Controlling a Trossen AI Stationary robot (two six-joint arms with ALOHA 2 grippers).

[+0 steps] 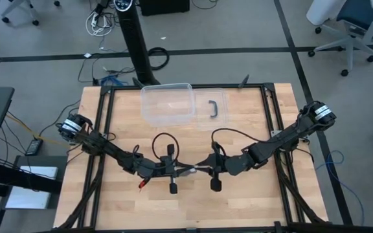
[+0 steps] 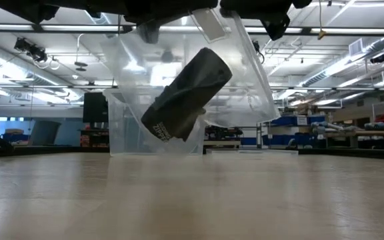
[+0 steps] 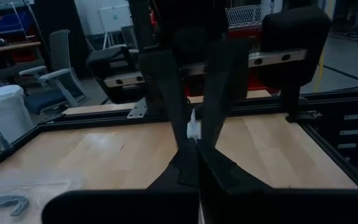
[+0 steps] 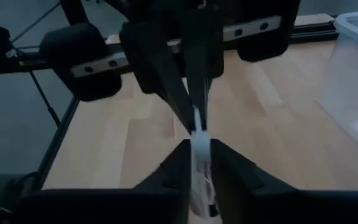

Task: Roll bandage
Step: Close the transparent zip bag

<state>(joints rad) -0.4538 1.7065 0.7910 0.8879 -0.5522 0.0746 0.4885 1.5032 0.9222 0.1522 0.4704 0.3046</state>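
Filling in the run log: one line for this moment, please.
bandage: rolled, inside clear bag, off the table | left claw: shut on bag | right claw: pinching bag | clear box: far side

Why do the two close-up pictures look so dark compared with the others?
In both wrist views the near pincer fingers stand dark and soft against the brighter table behind. The low view looks into ceiling lights, which glare through the clear bag around the black bandage, with the near tabletop blurred. The high view is evenly lit.
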